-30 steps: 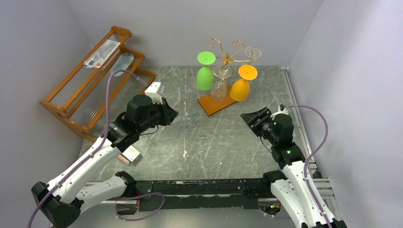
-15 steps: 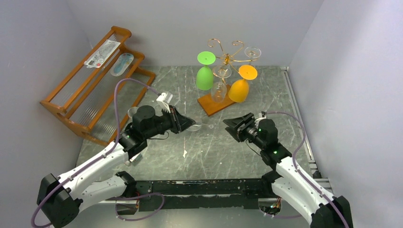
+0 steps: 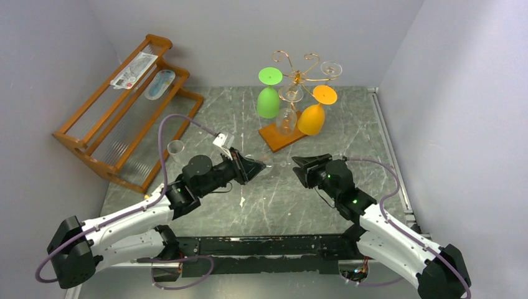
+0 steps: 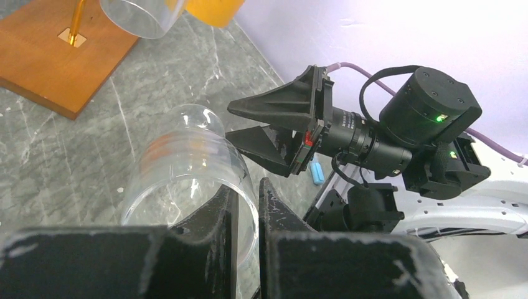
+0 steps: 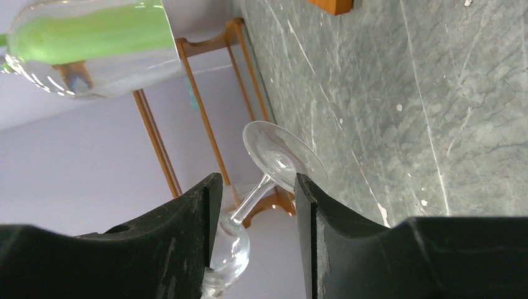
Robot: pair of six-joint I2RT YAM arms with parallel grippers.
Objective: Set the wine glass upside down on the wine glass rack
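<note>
My left gripper [image 3: 251, 167] is shut on the rim of a clear wine glass [image 3: 263, 164]. It holds the glass on its side above the table, foot toward my right gripper [image 3: 299, 167]. In the left wrist view one finger sits inside the bowl [image 4: 187, 168] and one outside. In the right wrist view my right gripper [image 5: 254, 208] is open, with nothing between its jaws, and the foot [image 5: 283, 156] just beyond. The gold wire wine glass rack [image 3: 297, 75] stands at the back on its brown base [image 3: 274, 134].
On the rack hang a green glass [image 3: 268, 101], an orange glass [image 3: 311, 118] and clear glasses [image 3: 286, 118]. An orange-brown slatted shelf [image 3: 118, 112] stands at the left. Another clear glass [image 3: 176, 148] stands near it. A metal rail [image 3: 389, 149] edges the table on the right.
Both arms have moved toward the table's middle. My left gripper carried the clear glass rightward, and my right gripper swung left until its open jaws were just short of the foot.
</note>
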